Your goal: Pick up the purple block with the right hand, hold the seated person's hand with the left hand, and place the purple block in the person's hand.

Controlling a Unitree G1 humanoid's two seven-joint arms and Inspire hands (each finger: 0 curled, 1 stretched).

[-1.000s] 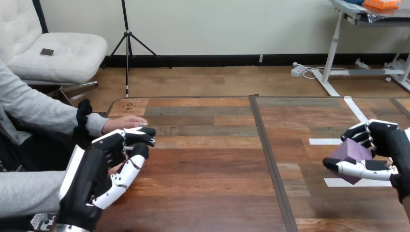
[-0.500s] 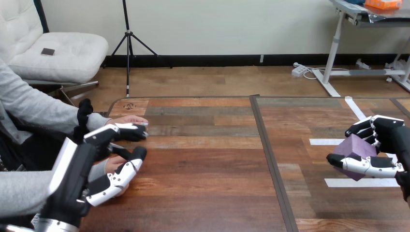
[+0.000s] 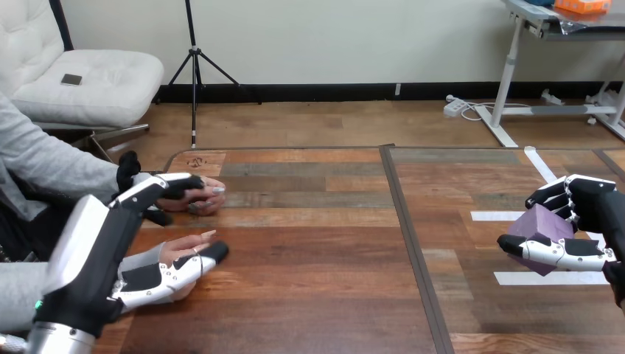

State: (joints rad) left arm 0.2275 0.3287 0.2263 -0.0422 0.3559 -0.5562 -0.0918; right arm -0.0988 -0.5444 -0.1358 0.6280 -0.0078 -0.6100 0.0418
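At the bench's (image 3: 324, 295) right edge, the right robot hand (image 3: 598, 215) grips the purple block (image 3: 542, 226). Its fingers are curled over the block's far top side and its thumb is pressed along the near lower side. The block is tilted and held clear of the wood, above the white tape strips (image 3: 503, 216) stuck to the surface there.

Across the bench, at its left edge, the left robot hand (image 3: 110, 251) is spread wide, fingers and thumb far apart and closed on nothing. Its fingers reach out straight over the person's farther hand (image 3: 203, 196), which rests on the wood near the far left corner. Whether they touch it cannot be told. Its thumb is held high above the wood, crossing in front of the person's nearer hand (image 3: 183, 248) in the view. This hand is seen in the gap between the robot's fingers and thumb, its own fingers pointing toward the middle of the bench. The purple block is well apart from both of the person's hands.
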